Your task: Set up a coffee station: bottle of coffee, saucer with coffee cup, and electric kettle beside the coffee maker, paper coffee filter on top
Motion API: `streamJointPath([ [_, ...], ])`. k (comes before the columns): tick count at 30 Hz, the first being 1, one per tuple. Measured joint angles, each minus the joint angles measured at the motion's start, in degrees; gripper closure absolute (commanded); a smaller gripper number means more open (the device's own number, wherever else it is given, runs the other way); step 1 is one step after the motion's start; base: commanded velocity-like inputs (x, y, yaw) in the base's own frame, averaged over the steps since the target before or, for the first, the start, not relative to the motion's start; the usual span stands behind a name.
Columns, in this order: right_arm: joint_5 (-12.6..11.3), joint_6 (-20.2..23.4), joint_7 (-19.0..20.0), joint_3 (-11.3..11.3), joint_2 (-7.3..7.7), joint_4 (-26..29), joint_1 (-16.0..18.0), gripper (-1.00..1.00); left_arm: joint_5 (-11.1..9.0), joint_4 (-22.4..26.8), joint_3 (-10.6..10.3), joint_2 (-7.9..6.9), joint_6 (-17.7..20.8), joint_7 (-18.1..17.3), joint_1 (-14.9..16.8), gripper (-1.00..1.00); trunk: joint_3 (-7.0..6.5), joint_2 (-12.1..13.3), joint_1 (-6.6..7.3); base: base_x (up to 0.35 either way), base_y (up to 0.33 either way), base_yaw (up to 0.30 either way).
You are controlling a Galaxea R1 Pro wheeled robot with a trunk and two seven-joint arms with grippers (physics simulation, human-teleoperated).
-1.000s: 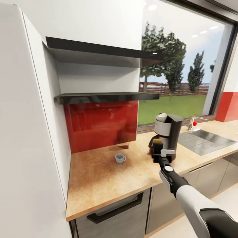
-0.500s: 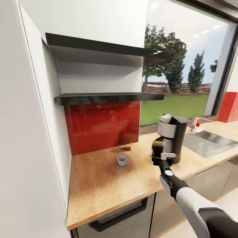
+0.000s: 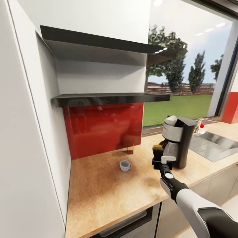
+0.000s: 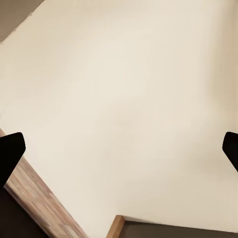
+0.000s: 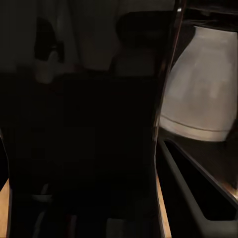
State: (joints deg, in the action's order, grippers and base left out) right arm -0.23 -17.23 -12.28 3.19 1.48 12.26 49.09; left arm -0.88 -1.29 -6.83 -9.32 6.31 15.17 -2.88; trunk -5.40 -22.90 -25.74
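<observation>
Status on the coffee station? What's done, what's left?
Done: coffee maker stands on the counter. In hand: right pincer holds a dark, yellow-topped item, likely the coffee bottle, right beside the maker. Left: cup sits bare on the counter with no saucer under it; kettle isn't placed yet.

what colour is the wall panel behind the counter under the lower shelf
Glossy red, best seen in the head view: the flat backsplash panel under the dark shelf.
</observation>
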Motion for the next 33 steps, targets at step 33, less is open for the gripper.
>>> streamJointPath([
  [33,-0.25,-5.96,-0.14,-0.11,0.09,-0.52,-1.26,1.0,0.0,-0.88,0.26,2.0,-0.02,-0.09,-0.17,-1.0,5.07,-8.4,-4.64,0.016,0.0,0.0],
])
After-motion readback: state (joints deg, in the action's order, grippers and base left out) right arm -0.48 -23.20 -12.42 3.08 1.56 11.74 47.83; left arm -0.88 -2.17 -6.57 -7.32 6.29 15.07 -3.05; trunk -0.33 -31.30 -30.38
